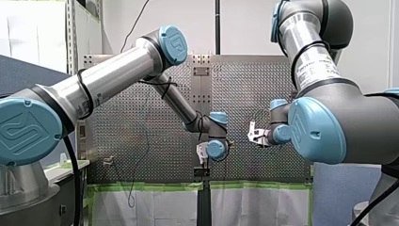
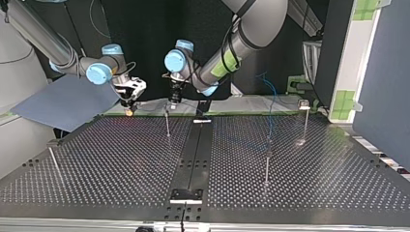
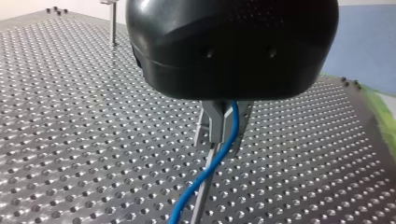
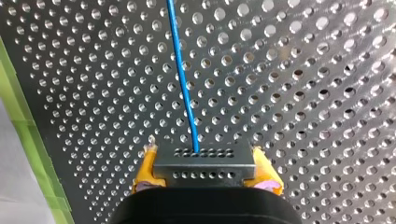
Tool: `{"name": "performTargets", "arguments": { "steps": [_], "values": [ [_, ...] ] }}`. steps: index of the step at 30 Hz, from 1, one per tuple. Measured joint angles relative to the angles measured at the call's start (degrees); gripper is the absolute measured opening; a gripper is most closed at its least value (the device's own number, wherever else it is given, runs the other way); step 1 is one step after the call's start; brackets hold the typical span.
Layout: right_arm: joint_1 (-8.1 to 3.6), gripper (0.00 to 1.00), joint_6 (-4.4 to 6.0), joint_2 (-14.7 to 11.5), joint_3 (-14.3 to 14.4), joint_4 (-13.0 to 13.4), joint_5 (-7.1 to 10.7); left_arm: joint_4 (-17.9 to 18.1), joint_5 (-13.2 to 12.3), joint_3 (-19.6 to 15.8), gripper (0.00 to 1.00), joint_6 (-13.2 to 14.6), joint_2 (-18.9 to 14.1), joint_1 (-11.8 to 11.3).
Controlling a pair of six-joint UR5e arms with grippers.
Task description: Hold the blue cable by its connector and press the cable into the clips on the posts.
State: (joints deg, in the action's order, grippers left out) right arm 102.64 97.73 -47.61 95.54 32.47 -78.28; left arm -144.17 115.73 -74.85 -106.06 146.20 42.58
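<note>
In the right wrist view my right gripper (image 4: 204, 157) is shut on the grey perforated connector (image 4: 205, 165), its yellow pads on both sides. The blue cable (image 4: 183, 79) runs straight away from the connector over the table. In the left wrist view my left gripper (image 3: 219, 133), black with metal fingers, is shut beside the blue cable (image 3: 232, 126) just above a thin post (image 3: 201, 200). In the top view my left gripper (image 2: 174, 95) hangs over the post (image 2: 167, 123) at the far middle. My right gripper (image 2: 128, 99) is beside it, toward that view's left.
More thin posts stand on the perforated table (image 2: 121, 159): one (image 2: 267, 166) at the top view's right middle, one (image 2: 304, 121) at far right, one (image 2: 52, 159) at near left. A black rail (image 2: 193, 159) runs down the middle. Green tape lines the far edge (image 4: 28, 135).
</note>
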Motion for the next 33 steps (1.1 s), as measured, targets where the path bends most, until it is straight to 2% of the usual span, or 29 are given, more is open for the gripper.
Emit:
{"name": "performTargets", "arguments": {
  "steps": [6,11,19,28,33],
  "values": [
    [-0.39,0.0,0.02,0.0,0.0,0.11,0.6,-1.46,-0.1,0.02,0.0,0.46,-0.15,0.33],
    [-0.52,0.0,0.03,0.0,-0.01,0.4,0.8,-2.04,-0.07,0.03,0.0,0.58,-0.54,-0.27],
    [-0.86,0.0,0.17,0.0,0.01,1.31,1.65,-3.95,-0.06,0.03,0.0,0.75,-3.16,-1.15],
    [-1.32,0.0,0.46,0.0,0.04,1.35,2.21,-5.77,-0.11,0.02,0.0,0.86,-4.29,-0.1],
    [-1.09,0.0,0.45,0.0,0.04,0.98,2.3,-7.84,1.45,0.01,0.0,0.66,-4.3,0.68]
  ]
}}
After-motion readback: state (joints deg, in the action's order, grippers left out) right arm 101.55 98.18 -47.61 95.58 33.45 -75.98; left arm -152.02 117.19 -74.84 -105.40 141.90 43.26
